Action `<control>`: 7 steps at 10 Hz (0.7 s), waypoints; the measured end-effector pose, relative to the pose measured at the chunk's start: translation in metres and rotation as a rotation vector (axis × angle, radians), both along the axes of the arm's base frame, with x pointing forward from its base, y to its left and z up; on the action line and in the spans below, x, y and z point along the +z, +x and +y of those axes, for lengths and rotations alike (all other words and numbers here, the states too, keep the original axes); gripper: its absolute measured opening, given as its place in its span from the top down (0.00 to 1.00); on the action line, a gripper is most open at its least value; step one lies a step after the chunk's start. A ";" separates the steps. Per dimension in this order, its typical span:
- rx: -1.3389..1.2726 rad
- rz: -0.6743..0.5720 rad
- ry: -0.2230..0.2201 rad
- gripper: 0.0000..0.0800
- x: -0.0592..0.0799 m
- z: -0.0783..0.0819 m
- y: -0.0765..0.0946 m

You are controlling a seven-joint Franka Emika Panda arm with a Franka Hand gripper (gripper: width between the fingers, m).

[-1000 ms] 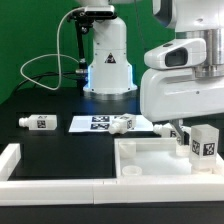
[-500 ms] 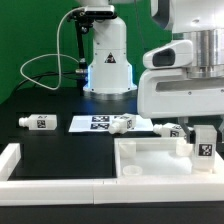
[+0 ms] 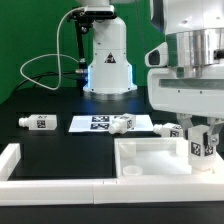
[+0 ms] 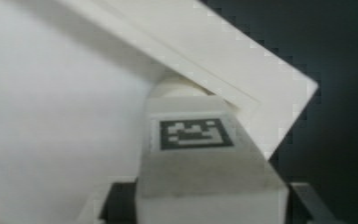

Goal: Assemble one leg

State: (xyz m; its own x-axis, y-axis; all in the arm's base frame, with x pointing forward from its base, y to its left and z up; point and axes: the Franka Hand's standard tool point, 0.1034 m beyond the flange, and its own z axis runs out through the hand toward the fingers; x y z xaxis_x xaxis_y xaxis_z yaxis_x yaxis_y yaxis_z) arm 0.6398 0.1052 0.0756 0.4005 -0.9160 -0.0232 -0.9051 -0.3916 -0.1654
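My gripper hangs at the exterior view's right, shut on a white leg with a black-and-white tag, held upright over the near right corner of the large white square panel. In the wrist view the held leg fills the middle, its tagged face up, its far end against the panel's corner rim; dark finger pads flank it. Other legs lie on the black table: one at the left, one by the marker board, one behind the panel.
The marker board lies flat in the middle of the table. A white raised rail runs along the front and left edge. The robot base with a black cable stands behind.
The gripper with the held leg has shifted slightly left, toward the panel's near right corner. The other legs have not moved.
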 end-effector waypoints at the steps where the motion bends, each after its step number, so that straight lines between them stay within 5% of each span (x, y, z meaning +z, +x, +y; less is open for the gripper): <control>1: -0.173 0.006 0.051 0.64 0.000 -0.003 -0.001; 3: -0.143 0.006 0.048 0.64 -0.001 -0.002 -0.002; 4: -0.028 -0.003 0.021 0.53 -0.001 0.000 -0.002; 5: 0.240 -0.025 -0.029 0.30 -0.001 0.007 -0.003; 7: 0.670 -0.011 -0.059 0.21 -0.001 0.015 -0.005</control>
State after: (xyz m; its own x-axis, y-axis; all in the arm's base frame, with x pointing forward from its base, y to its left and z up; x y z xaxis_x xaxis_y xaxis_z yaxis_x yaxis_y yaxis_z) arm 0.6347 0.1203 0.0747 0.8829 -0.4689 0.0268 -0.4616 -0.8769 -0.1341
